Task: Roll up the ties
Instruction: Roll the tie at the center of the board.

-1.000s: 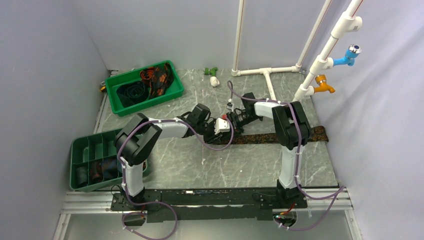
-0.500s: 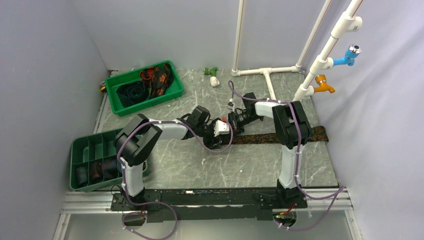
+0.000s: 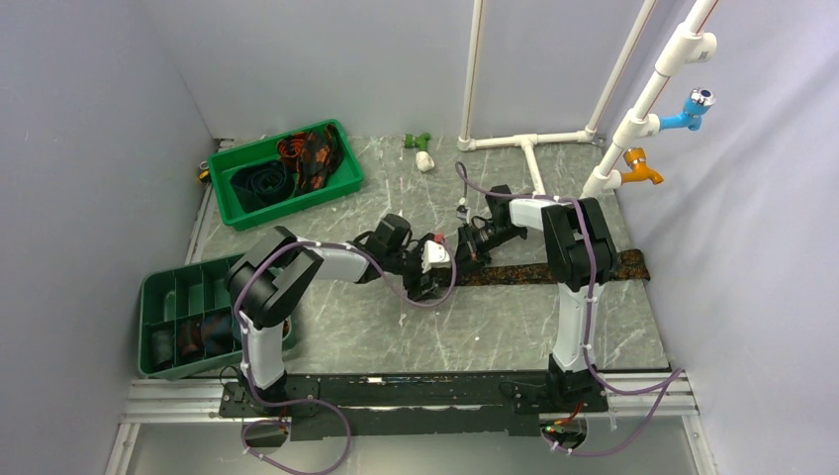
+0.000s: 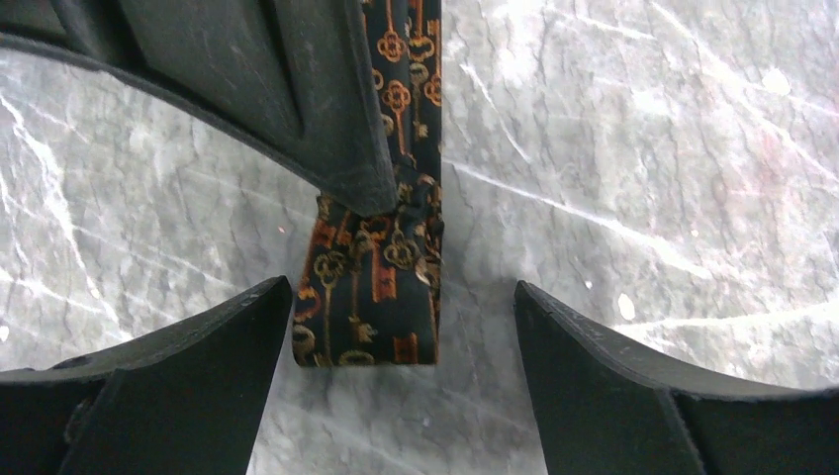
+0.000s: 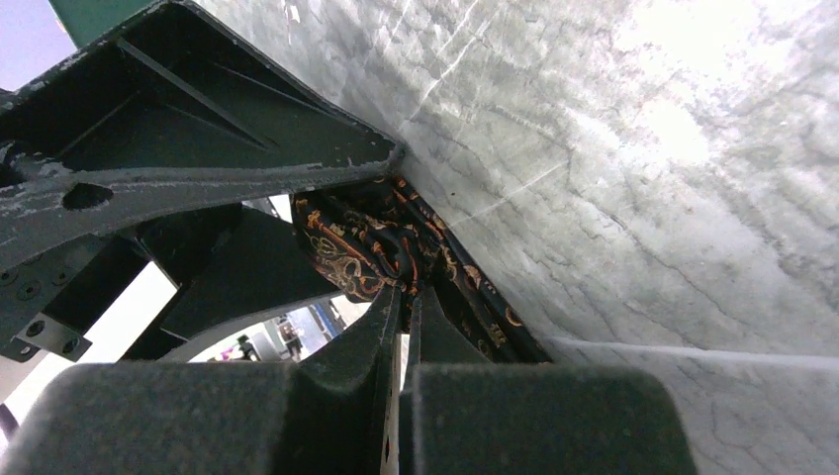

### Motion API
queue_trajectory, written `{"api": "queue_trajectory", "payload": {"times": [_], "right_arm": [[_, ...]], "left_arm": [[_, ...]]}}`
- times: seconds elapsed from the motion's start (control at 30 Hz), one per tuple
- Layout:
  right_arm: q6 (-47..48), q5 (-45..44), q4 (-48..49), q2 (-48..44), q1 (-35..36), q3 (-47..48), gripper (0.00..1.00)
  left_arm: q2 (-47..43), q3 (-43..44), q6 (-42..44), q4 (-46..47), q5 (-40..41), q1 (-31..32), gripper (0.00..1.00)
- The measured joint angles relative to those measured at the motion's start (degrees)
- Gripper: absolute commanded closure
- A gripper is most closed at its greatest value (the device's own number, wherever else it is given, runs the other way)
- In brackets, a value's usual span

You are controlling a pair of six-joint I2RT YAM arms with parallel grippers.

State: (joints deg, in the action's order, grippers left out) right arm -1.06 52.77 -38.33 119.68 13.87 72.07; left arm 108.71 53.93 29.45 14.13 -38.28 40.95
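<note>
A dark brown tie with an orange key print (image 3: 554,269) lies stretched across the table from the middle to the right edge. Its left end is folded over. In the left wrist view the folded end (image 4: 371,297) lies between the fingers of my left gripper (image 4: 403,297), which is open and close to the table. My right gripper (image 5: 404,292) is shut on the tie's fold (image 5: 366,237), and its finger (image 4: 297,109) comes down onto the cloth from above. Both grippers meet at the tie's left end, the left gripper (image 3: 427,277) below the right gripper (image 3: 463,252).
A green tray (image 3: 346,183) at the back left holds loose ties. A green compartment tray (image 3: 158,287) at the near left holds rolled ties. White pipes (image 3: 529,143) and small fittings (image 3: 423,158) lie at the back; a pipe stand with blue and orange taps (image 3: 643,168) is at the right.
My left gripper has drawn a little to the left and toward the near edge. The right gripper has stayed at the tie's folded end with only a small shift.
</note>
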Motion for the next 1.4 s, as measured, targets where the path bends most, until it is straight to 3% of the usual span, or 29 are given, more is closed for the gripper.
{"api": "queue_trajectory", "payload": {"times": [0.13,0.27,0.4,0.53,0.67,0.77,1.03,1.4], "right_arm": [[0.6,-0.1,-0.4,0.0,0.0,0.1,1.0],[0.9,0.0,-0.7,0.0,0.0,0.3,1.0],[0.9,0.2,-1.2,0.0,0.0,0.9,1.0],[0.7,0.9,-1.7,0.0,0.9,1.1,1.0],[1.1,-0.1,-1.7,0.0,2.4,1.2,1.0],[1.1,-1.1,-1.8,0.7,2.6,1.3,1.0],[1.1,-1.5,-3.8,2.3,2.5,2.8,1.0],[0.9,-2.6,-4.9,2.6,2.5,3.5,1.0]], "left_arm": [[3.0,3.0,-1.5,1.5,-0.9,0.2,0.3],[5.2,6.0,-2.1,1.5,-0.7,0.8,0.58],[4.9,6.2,-0.5,-0.2,-0.9,0.9,0.65],[2.6,4.0,3.0,-1.8,-0.4,0.6,0.61],[1.2,3.1,4.5,-4.0,0.1,0.5,0.37],[0.5,3.0,3.9,-5.6,0.2,-0.3,0.3],[-3.2,-4.8,1.4,0.1,-2.4,-3.5,0.32],[-0.3,-7.0,-5.3,12.5,-3.7,-2.9,0.32]]}}
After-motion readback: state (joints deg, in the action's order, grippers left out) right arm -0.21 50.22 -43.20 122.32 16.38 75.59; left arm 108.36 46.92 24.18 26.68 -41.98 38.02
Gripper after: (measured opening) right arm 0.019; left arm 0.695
